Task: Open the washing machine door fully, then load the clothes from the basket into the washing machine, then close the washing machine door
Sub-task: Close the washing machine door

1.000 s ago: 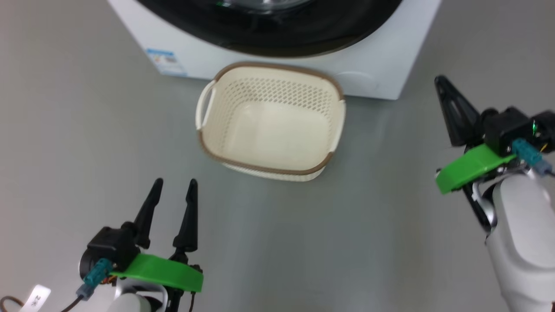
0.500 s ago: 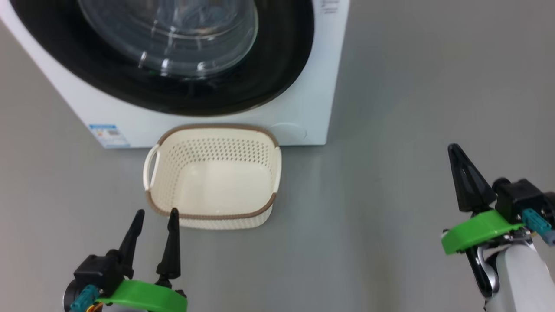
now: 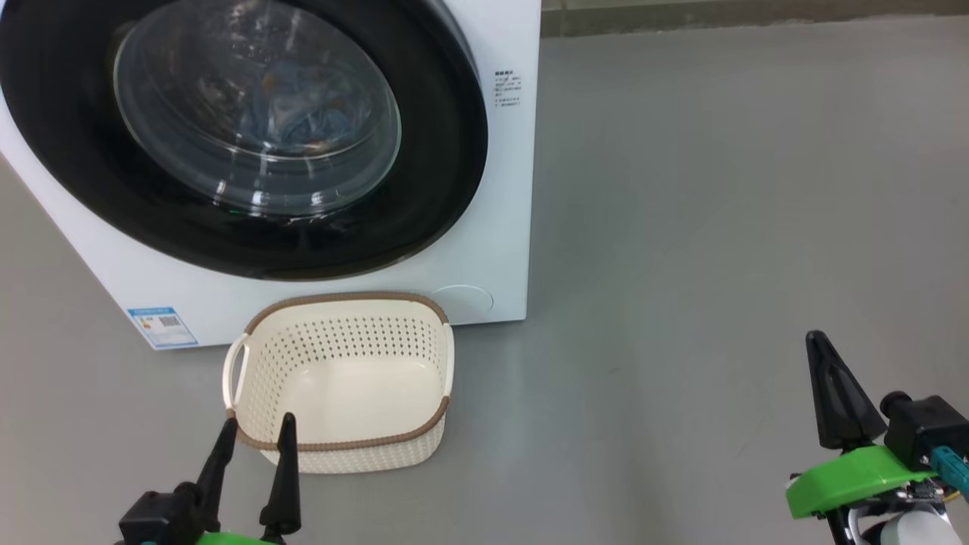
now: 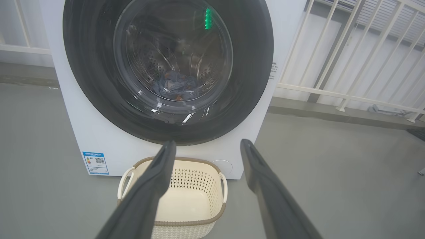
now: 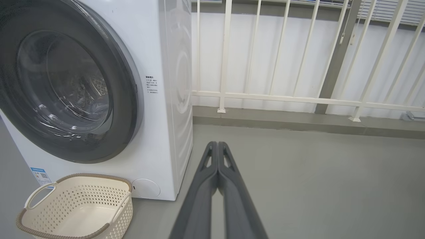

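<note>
Clothes (image 4: 174, 87) show dimly behind the closed washing machine door (image 4: 89, 66).

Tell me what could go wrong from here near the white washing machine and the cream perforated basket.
The round black-rimmed glass door looks shut, but a latch cannot be seen; it may spring open. The empty cream perforated basket sits just beyond the open left gripper, so a forward move might knock it against the white washing machine.
</note>
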Controlling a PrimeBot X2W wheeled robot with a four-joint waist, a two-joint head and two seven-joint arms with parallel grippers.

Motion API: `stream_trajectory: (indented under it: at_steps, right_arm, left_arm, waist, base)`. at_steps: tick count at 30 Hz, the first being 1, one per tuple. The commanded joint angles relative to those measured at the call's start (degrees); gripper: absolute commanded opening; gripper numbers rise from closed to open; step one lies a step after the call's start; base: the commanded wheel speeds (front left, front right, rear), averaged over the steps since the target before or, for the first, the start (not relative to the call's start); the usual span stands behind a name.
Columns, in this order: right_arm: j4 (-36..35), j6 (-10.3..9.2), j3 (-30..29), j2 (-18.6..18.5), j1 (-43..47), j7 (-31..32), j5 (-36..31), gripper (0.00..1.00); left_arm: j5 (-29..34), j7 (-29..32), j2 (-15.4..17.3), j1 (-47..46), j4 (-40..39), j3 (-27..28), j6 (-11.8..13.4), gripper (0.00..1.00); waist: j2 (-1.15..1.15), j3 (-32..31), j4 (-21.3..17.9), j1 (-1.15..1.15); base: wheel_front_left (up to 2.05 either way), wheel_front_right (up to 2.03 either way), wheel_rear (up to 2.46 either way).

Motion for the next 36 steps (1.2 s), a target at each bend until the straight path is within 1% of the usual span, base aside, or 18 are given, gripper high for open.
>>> stream_trajectory:
  at_steps: [1, 2, 3, 4, 5, 6, 21, 25, 29, 36]
  right_arm:
    - [-1.79, -0.34, 0.63, 0.04, 0.32, -0.26, -0.89, 0.00]
    - [-1.92, -0.34, 0.22, 0.17, 0.72, -0.26, -1.06, 0.00]
    - [-2.00, -0.34, -0.16, 0.33, 1.10, -0.26, -1.02, 0.09]
    - [-2.08, -0.34, -0.46, 0.46, 1.46, -0.26, -1.07, 0.44]
    - [-2.17, -0.34, -0.70, 0.59, 1.79, -0.26, -1.19, 0.91]
    - [-2.16, -0.34, -0.84, 0.71, 2.14, -0.26, -1.35, 1.00]
    - [-1.90, -0.34, -0.38, 1.44, 2.80, -0.26, -2.64, 1.00]
    - [-1.82, -0.34, -0.51, 1.50, 2.83, -0.26, -2.61, 1.00]
    - [-1.78, -0.34, -0.51, 1.53, 2.75, -0.26, -2.56, 1.00]
    - [-1.48, -0.34, -0.47, 1.54, 2.67, -0.26, -2.13, 1.00]
  left_arm:
    - [0.61, -0.37, 0.78, -0.80, -1.18, 2.04, -0.15, 1.00]
    - [0.60, -0.37, 0.78, -0.70, -1.15, 2.05, -0.15, 1.00]
    - [0.54, -0.37, 0.78, -0.60, -1.13, 2.12, -0.15, 1.00]
    - [0.42, -0.37, 0.78, -0.49, -1.11, 2.23, -0.15, 1.00]
    - [0.31, -0.37, 0.77, -0.37, -1.09, 2.33, -0.15, 1.00]
    - [0.24, -0.37, 0.77, -0.27, -1.07, 2.42, -0.15, 1.00]
    - [0.78, -0.37, 0.82, 0.09, -0.85, 2.54, -0.15, 1.00]
    - [-0.39, -0.37, 0.78, 0.03, 0.67, 3.17, -0.15, 1.00]
    - [0.57, -0.37, 0.76, -0.01, -0.29, 3.74, -0.15, 1.00]
    - [0.50, -0.37, 0.73, 0.30, -0.38, 3.73, -0.15, 1.00]
  waist:
    - [0.00, -0.97, -0.57, 0.00]
    - [0.00, -1.10, -0.58, 0.00]
    - [0.00, -1.21, -0.61, 0.00]
    - [0.00, -1.30, -0.67, 0.00]
    - [0.00, -1.38, -0.73, 0.00]
    - [0.00, -1.44, -0.80, 0.00]
    - [0.00, -1.51, -0.90, 0.00]
    - [0.00, -1.50, -0.74, 0.00]
    - [0.00, -1.47, -0.64, 0.00]
    - [0.00, -1.82, -0.54, 0.00]
  base:
    - [0.00, 0.00, 0.00]
    - [0.00, 0.00, 0.00]
    - [0.00, 0.00, 0.00]
    - [0.00, 0.00, 0.00]
    - [0.00, 0.00, 0.00]
    - [0.00, 0.00, 0.00]
    - [0.00, 0.00, 0.00]
    - [0.00, 0.00, 0.00]
    - [0.00, 0.00, 0.00]
    - [0.00, 0.00, 0.00]
